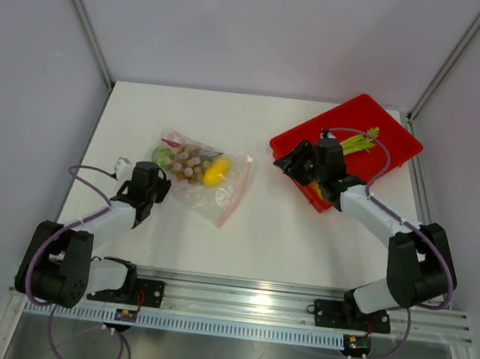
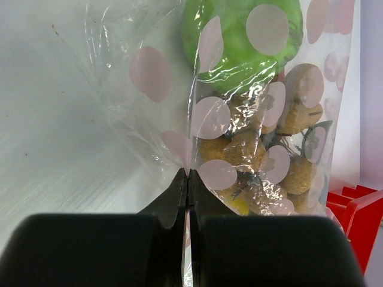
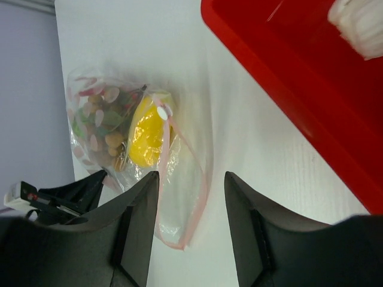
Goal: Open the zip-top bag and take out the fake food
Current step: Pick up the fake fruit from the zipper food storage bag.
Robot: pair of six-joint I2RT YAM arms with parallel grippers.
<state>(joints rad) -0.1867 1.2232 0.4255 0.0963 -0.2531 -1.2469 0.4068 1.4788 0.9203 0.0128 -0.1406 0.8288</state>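
Note:
The zip-top bag (image 1: pixel 198 177) lies on the white table left of centre, clear plastic with pale dots and a pink zip strip (image 1: pixel 236 198) at its right end. The fake food inside shows as a green round fruit (image 2: pixel 239 42), tan balls (image 2: pixel 239 149) and a yellow piece (image 1: pixel 216 172). My left gripper (image 1: pixel 161 188) is at the bag's left edge, shut on a fold of its film (image 2: pixel 188 173). My right gripper (image 1: pixel 287 162) hangs open by the red tray's near-left corner, apart from the bag (image 3: pixel 179 197), with nothing between its fingers. The zip strip (image 3: pixel 203 185) forms an open loop.
The red tray (image 1: pixel 392 140) stands at the back right with a green celery stalk (image 1: pixel 358 144) in it. In the right wrist view its wall (image 3: pixel 281 66) fills the upper right. A yellow-orange piece (image 1: pixel 317 191) shows in the tray under the right arm.

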